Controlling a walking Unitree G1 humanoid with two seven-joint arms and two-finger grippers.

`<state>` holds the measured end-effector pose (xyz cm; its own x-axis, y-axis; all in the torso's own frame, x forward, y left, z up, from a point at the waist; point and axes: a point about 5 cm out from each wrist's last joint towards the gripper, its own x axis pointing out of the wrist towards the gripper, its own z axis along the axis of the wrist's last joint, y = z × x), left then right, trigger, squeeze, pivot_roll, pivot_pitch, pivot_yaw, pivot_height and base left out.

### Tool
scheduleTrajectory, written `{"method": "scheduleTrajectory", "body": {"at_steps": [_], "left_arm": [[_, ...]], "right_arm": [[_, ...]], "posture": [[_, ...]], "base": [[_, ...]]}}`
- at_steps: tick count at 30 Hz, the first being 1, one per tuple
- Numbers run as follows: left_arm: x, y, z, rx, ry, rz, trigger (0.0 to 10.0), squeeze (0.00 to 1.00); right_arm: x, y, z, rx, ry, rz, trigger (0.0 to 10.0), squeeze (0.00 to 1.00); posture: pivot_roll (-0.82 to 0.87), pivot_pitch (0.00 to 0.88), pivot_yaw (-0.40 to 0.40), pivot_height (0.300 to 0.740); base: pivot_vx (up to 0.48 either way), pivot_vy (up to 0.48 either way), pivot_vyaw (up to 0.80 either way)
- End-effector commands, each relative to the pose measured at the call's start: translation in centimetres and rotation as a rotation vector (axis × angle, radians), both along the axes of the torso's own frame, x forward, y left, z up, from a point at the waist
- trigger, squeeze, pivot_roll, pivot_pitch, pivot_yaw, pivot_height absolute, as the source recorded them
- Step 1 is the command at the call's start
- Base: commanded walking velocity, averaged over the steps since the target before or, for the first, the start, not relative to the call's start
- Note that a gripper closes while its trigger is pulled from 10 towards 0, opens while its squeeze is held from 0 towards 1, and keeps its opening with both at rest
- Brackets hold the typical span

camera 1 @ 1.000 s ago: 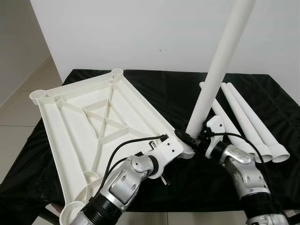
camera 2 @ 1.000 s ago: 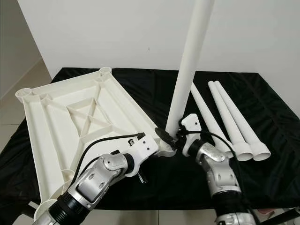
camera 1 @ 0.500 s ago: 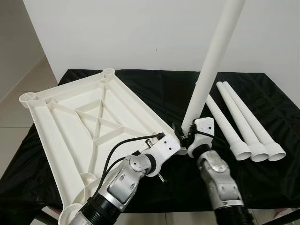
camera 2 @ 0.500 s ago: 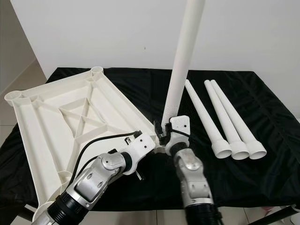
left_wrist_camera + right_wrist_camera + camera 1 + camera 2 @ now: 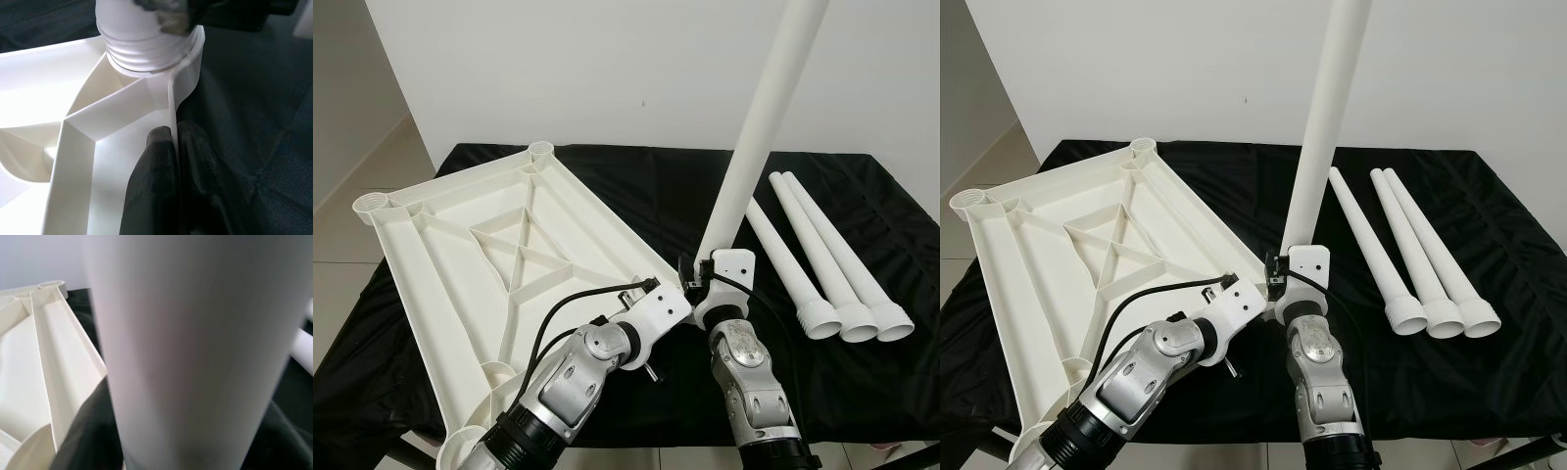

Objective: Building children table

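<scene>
Upright white plastic tube leg [image 5: 759, 127] at 12 o'clock of right gripper [image 5: 697, 282], clamped on it. Left gripper [image 5: 171, 147] pinches upturned white ribbed plastic tabletop [image 5: 480, 255] rim. 3 spare white tube legs [image 5: 822, 264] at 3 o'clock.

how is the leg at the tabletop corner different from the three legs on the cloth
The standing leg rises nearly upright from the tabletop corner socket, held by the right gripper; the three spare legs lie flat, side by side, untouched. Its threaded end meets the socket; theirs are free. All are white, tapered tubes.

Tabletop [image 5: 489, 264] left, three legs [image 5: 822, 264] right
</scene>
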<state>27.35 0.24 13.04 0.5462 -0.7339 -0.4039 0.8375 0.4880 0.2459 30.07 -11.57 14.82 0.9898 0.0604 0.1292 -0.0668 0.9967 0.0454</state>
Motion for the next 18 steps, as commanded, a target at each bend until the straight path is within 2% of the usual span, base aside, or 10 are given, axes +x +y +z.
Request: {"method": "scheduleTrajectory", "body": {"at_steps": [1,8,11,12,13,14,15,18], "left_arm": [[-0.6,-0.3,-0.9,0.009,0.017,-0.022,10.0,0.0],[-0.7,-0.2,-0.9,0.009,0.018,-0.021,10.0,0.0],[-0.6,-0.2,-0.9,0.01,0.017,-0.019,10.0,0.0],[-0.6,-0.2,-0.9,0.01,0.017,-0.019,10.0,0.0],[-0.6,-0.2,-0.9,0.01,0.017,-0.019,10.0,0.0],[-0.6,-0.2,-0.9,0.009,0.017,-0.019,10.0,0.0],[-0.6,-0.3,-0.9,0.009,0.017,-0.02,10.0,0.0],[-0.5,-0.3,-0.8,0.008,0.014,-0.021,10.0,0.0]], "right_arm": [[0.0,-0.2,0.3,0.023,-0.008,0.001,10.0,1.0],[-0.3,-1.0,0.7,0.025,-0.033,0.07,10.0,1.0],[-0.3,-1.6,1.1,0.012,-0.046,0.156,10.0,1.0],[-0.3,-2.0,1.1,0.006,-0.042,0.199,10.0,0.62],[-0.3,-2.0,1.1,0.006,-0.042,0.199,10.0,0.62],[-0.3,-2.4,1.2,-0.019,-0.046,0.254,10.0,0.62],[-0.3,-2.8,1.2,-0.048,-0.048,0.293,10.0,0.0],[-0.2,-3.6,0.9,-0.11,-0.026,0.391,10.0,0.0]], "posture": [[-0.11,0.019,0.0,0.74],[-0.11,0.021,0.0,0.74],[-0.11,0.023,0.004,0.74],[-0.11,0.025,0.003,0.74],[-0.11,0.025,0.003,0.74],[-0.12,0.025,0.005,0.74],[-0.12,0.026,0.006,0.74],[-0.12,0.029,0.008,0.74]], "base": [[0.0,0.0,0.0],[0.0,0.0,0.0],[0.0,0.0,0.0],[0.0,0.0,0.0],[0.0,0.0,0.0],[0.0,0.0,0.0],[0.0,0.0,0.0],[0.0,0.0,0.0]]}}
